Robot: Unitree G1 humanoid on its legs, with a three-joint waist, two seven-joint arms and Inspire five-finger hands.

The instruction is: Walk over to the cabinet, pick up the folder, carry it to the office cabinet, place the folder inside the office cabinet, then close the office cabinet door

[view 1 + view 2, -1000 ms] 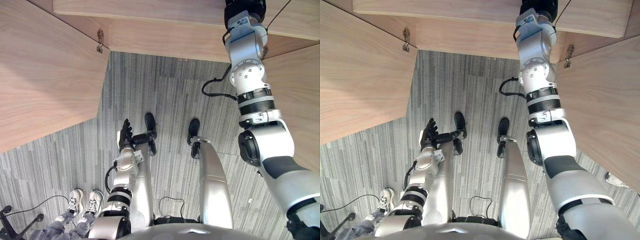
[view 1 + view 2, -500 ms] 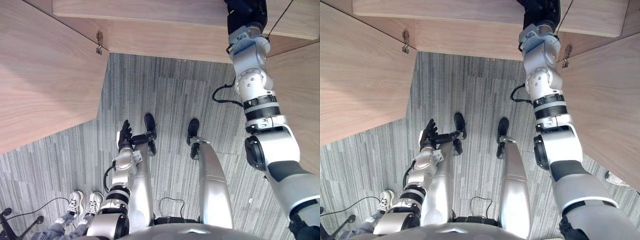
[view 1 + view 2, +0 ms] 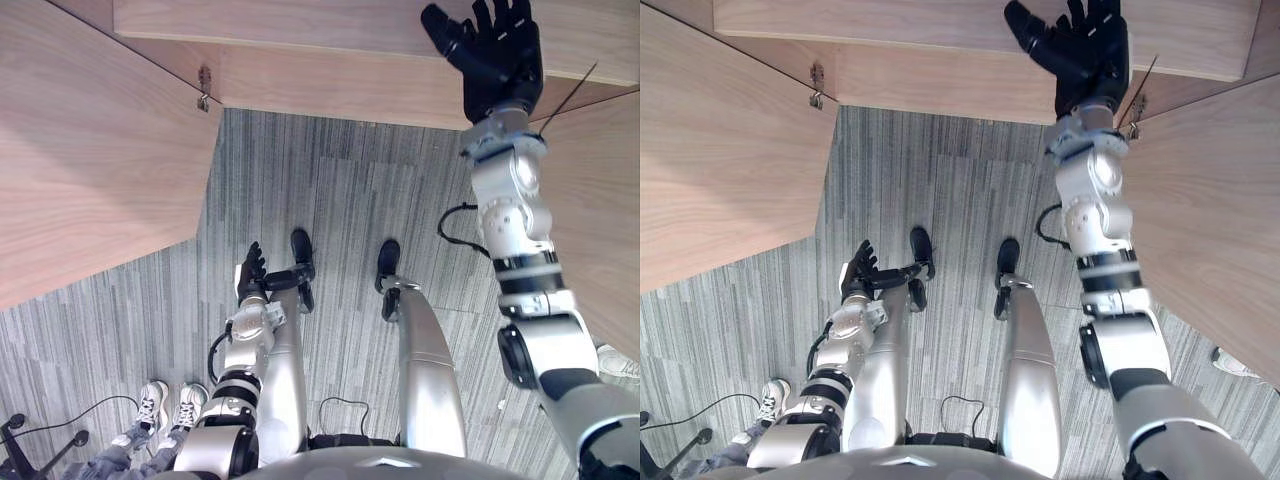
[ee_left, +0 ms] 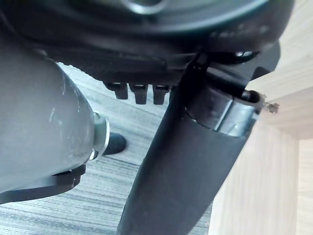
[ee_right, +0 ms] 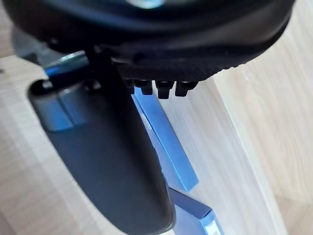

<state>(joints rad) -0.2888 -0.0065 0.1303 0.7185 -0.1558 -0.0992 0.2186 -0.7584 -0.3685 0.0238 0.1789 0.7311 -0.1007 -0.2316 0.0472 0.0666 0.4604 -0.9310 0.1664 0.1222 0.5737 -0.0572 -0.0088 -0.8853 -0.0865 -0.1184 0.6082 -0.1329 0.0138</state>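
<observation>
Two spread: left robot hand (image 3: 250, 270), right robot hand (image 3: 495, 55); right wrist view adds folder (image 5: 168, 147).

The office cabinet (image 3: 300, 25) is pale wood with a fine, straight grain, and its 2 doors, one (image 3: 90, 150) on its left and one (image 3: 600, 200) on its right, match it. A hinge (image 3: 204, 88) on the cabinet is silver. The floor (image 3: 330, 180) below the cabinet is grey carpet in thin light and dark stripes. The right hand (image 3: 500, 55) against the cabinet is black, as is the left hand (image 3: 250, 268) over the floor. The folder (image 5: 168, 147) in the cabinet is bright blue. Well away from the cabinet, a person's shoes (image 3: 152, 398) are white.
</observation>
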